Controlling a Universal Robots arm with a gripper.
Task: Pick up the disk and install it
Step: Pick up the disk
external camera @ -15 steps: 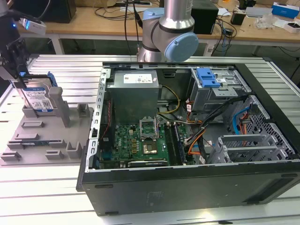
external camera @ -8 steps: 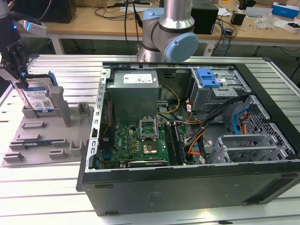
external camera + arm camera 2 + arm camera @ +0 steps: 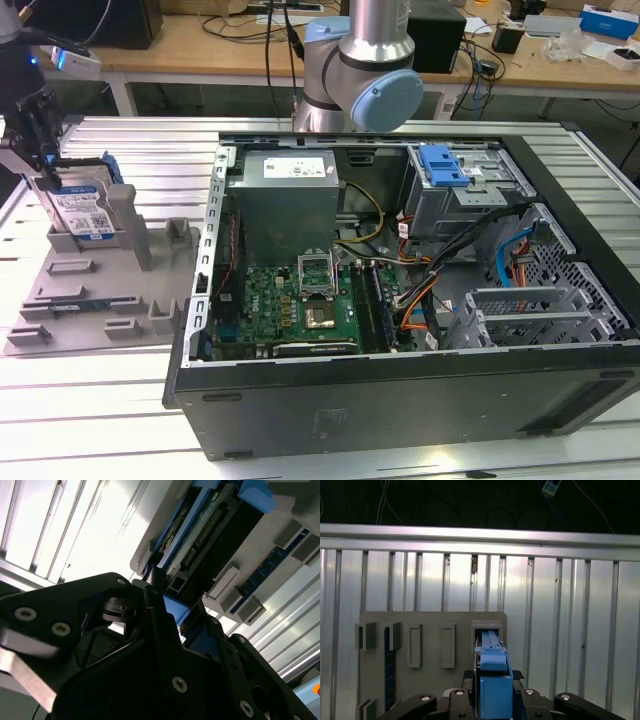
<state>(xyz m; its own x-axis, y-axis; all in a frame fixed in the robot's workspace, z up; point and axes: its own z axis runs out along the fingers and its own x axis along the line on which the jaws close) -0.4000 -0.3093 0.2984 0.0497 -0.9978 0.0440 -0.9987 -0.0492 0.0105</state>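
The disk (image 3: 85, 205) stands on its short edge in a slot of the grey holder plate (image 3: 70, 290), at the exterior view's left, with its labelled broad face turned toward that camera. Its long axis runs upright out of the slot, and its thin top edge faces up. In the first wrist view the blue carrier bracket (image 3: 492, 680) shows as a narrow strip running straight away down the middle.

The gripper (image 3: 45, 165) sits directly above that top edge, toward the end of the disk at the exterior view's left rather than over its middle. It comes down from above, so the disk lies straight below it and between its jaws. The jaws stand narrow, one at each flat face, and in both wrist views they appear drawn in against the disk, which I judge to be a grip. The lower edge appears to sit down in the holder, not yet lifted clear.

The open computer case (image 3: 400, 400) lies well apart on the slatted aluminium table (image 3: 100, 400), toward the exterior view's right. Its blue-handled drive cage (image 3: 445, 165) is at the far side.
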